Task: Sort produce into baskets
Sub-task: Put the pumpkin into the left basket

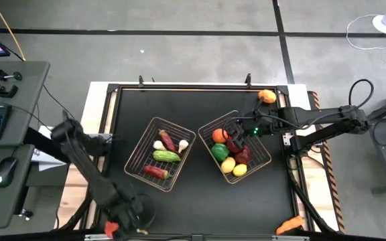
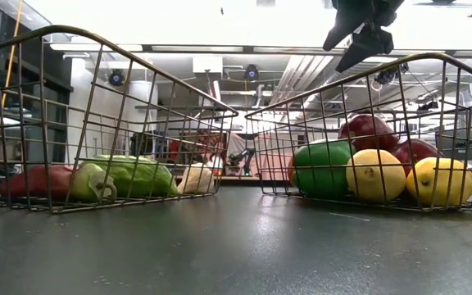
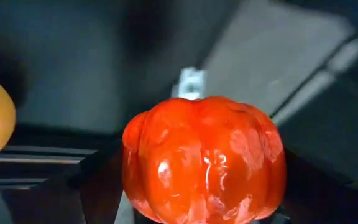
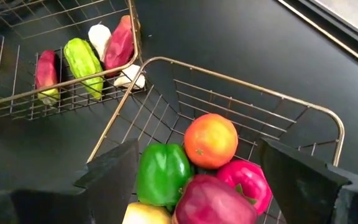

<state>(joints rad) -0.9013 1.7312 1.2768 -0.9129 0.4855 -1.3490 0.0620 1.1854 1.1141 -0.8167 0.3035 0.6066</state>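
Since the left gripper (image 1: 116, 226) sits at the near-left edge of the table w/ the red pepper (image 3: 204, 162) right in front of its wrist cam, filling most of that view, what matters for you is where the baskets lie from there: both are farther in toward the table's middle. The left basket (image 1: 141, 142) is clearly the closer one, and the right basket (image 1: 214, 122) is beyond it, on the other arm's side. Can't tell whether the left fingers are clamped on the pepper or only around it; they don't show clearly, so check before you lift. The pepper is squat and roundish, no real long axis, so approach angle prob. matters little. The left basket holds the cucumber (image 1: 166, 156), other long red pieces and white bits, so I'd judge the veg go there and the pepper belongs w/ them, i.e. a short carry inward for the left arm, no handover needed. The right gripper (image 1: 235, 136) hangs over the right basket w/ fingers spread wide and nothing between them, above the orange, green, dark red and yellow pieces. Two loose items lie on its side: an orange (image 1: 267, 96) at the far-right corner and a carrot-like piece (image 1: 290, 225) at the near-right edge, both nearer the right arm.
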